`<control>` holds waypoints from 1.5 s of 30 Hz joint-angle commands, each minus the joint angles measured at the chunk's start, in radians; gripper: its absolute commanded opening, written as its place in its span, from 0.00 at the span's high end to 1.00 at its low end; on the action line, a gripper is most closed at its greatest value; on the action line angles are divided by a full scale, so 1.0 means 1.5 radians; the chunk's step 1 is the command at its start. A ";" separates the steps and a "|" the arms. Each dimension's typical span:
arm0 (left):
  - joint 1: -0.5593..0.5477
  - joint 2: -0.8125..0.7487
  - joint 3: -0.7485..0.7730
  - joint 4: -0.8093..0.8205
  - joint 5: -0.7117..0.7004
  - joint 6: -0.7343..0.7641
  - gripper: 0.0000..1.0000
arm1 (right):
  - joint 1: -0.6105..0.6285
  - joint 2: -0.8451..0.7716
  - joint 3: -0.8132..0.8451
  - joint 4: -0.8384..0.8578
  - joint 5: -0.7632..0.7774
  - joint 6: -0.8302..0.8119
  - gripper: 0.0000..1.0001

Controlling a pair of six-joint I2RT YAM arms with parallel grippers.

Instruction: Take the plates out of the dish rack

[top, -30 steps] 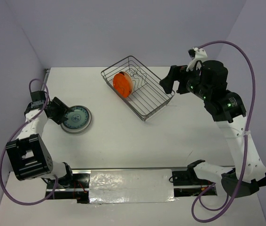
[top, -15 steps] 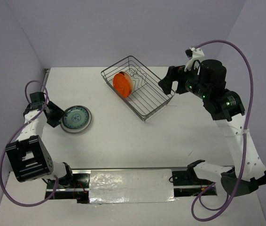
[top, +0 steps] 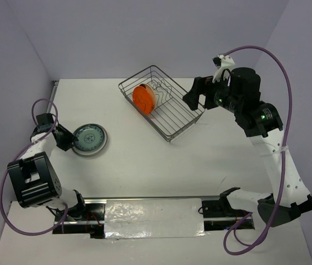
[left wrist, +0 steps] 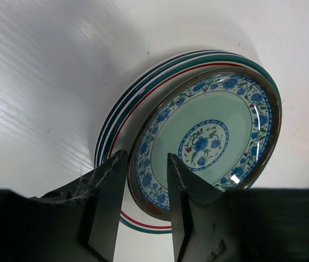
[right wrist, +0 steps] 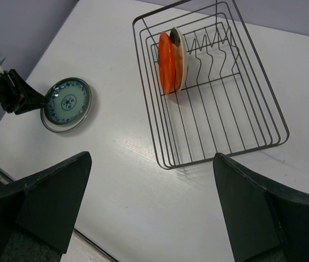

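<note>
- At far left, left gripper (top: 65, 138) low over the table (top: 145, 165), jaws part-way apart, clamping nothing.
- In the wrist view, its body blocking the bottom left and right of the frame; only two dark fingers (left wrist: 108, 202) showing, gap between them.
- Just right of the fingertips, stack (top: 90, 139) lying flat on the table; impossible to tell from above whether tips and rim touch.
- On top of it, blue plate (left wrist: 209, 139), face up, its near-left rim covered by the fingers.
- Beneath, only rims (left wrist: 143, 93) in red, green and dark blue peeping out; number of plates unclear.
- Toward the far middle, well apart from the stack, rack (top: 167, 116) set at an angle.
- In its far-left slots, orange plate (top: 144, 98) standing on edge, broad side turned toward the top camera.
- From the right wrist, cream edge on that plate's (right wrist: 165, 63) right side; one dish or two, hard to say.
- Over the rack's right rim, right gripper (top: 192, 99), jaws spread wide, empty, clear of the orange plate; fingers cut off at the wrist frame's lower corners.
</note>
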 commanded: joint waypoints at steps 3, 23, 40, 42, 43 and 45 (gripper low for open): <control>0.005 0.017 0.004 0.040 0.013 0.014 0.57 | -0.004 -0.011 0.018 0.014 -0.007 -0.004 0.00; 0.005 0.063 -0.028 0.035 0.002 -0.014 0.91 | -0.004 -0.009 0.009 0.031 -0.007 -0.001 0.00; -0.029 -0.106 -0.028 0.177 0.248 -0.014 1.00 | -0.002 0.023 0.045 0.039 -0.020 0.010 0.00; -0.051 -0.110 -0.028 0.173 0.253 -0.010 1.00 | -0.003 0.026 0.049 0.036 -0.017 0.008 0.00; -0.081 -0.118 -0.028 0.169 0.252 -0.006 1.00 | -0.003 0.027 0.050 0.035 -0.013 0.006 0.00; -0.121 -0.124 -0.028 0.157 0.235 -0.008 1.00 | -0.004 0.026 0.050 0.034 -0.008 0.004 0.00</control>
